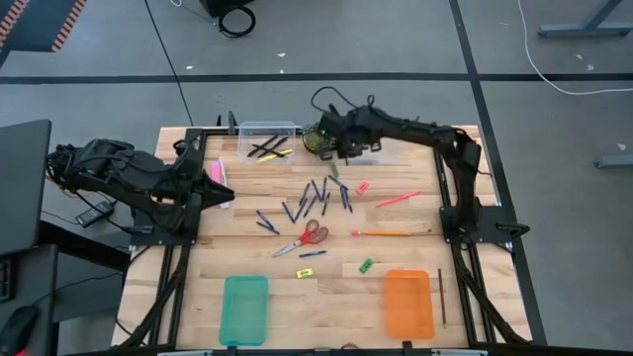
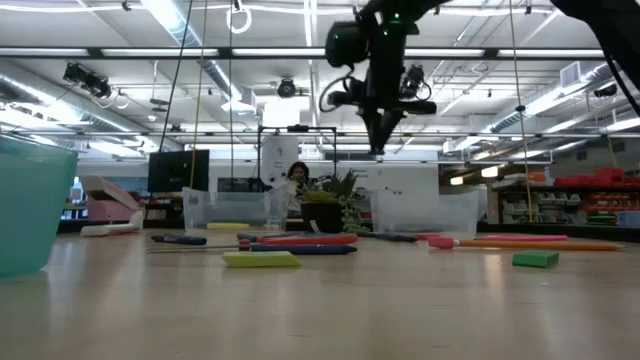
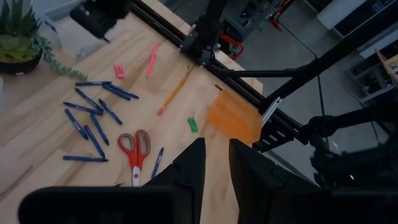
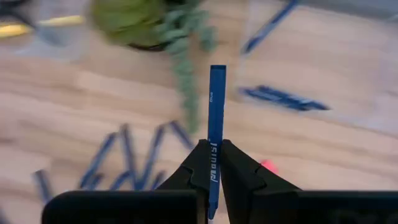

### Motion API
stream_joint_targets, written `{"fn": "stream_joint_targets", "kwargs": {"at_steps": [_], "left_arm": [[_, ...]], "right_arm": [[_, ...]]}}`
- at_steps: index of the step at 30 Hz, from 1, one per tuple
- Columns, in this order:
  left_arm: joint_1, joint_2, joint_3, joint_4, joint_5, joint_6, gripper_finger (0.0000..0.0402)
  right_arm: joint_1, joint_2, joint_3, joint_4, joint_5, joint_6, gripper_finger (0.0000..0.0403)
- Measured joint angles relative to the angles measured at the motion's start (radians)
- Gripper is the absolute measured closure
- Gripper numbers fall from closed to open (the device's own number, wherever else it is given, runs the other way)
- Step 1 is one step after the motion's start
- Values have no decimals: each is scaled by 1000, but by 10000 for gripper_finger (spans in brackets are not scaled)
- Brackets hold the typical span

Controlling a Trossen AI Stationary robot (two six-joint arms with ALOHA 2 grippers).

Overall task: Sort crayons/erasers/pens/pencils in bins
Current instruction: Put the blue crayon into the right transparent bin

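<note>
a: fingers of the right gripper are pinched shut on one blue pen, which sticks out straight ahead of them. in the high view this gripper hangs above the back of the surface, near the potted plant.

b: left side?

a: left gripper waits over the left edge of the surface, beside the long pink box. its fingers stand a narrow gap apart, nothing between them.

b: where does the pen go?

a: judgement only: the clear bin at back left already holds pencils. a second clear bin sits just right of the plant, partly under the arm. that one looks like the pen bin. contents not readable from here.

b: rest of the task?

a: most pens lie loose mid-surface near the scissors. erasers are scattered toward the front. teal tray and orange tray sit at the front edge. early in the sort, i judge.

b: doing this step well?

a: carry the pen clear of the plant's trailing stems, centre it over the bin, lower until the tip is inside the walls, then release. dropping from height risks a bounce off the rim.
</note>
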Motion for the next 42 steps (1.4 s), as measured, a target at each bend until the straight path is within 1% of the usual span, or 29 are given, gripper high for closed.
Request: {"fn": "stream_joint_targets", "kwargs": {"at_steps": [3, 7, 11, 16, 19, 21, 24, 27, 31, 35, 39, 42], "left_arm": [[0, 0, 0, -2, 0, -1, 319], [0, 0, 0, -2, 0, -1, 316], [0, 0, 0, -2, -4, 5, 316], [23, 0, 0, -2, -68, -2, 323], [50, 0, 0, 5, -119, -20, 322], [70, 0, 0, 25, -133, -16, 318], [106, 0, 0, 66, -136, 6, 313], [143, 2, 0, 96, -137, 20, 310], [189, 2, 0, 96, -137, 17, 314], [218, 2, 0, 96, -137, 6, 316], [233, 2, 0, 96, -137, 6, 311], [232, 2, 0, 96, -137, 4, 311]], "right_arm": [[-64, 1, -4, 0, -24, -59, 373], [-138, 1, -10, -1, -25, -133, 372], [-200, 1, -10, -1, -50, -239, 372], [-241, 1, -21, 0, -53, -356, 372], [-262, 1, -52, 10, -87, -411, 372], [-271, 1, -72, 32, -112, -436, 372], [-276, 1, -90, 50, -120, -471, 370], [-276, 1, -107, 69, -120, -491, 358], [-277, 1, -125, 83, -120, -510, 329], [-277, 1, -131, 88, -120, -547, 301], [-277, 1, -126, 90, -122, -561, 285], [-266, 1, -102, 93, -175, -577, 280]]}}
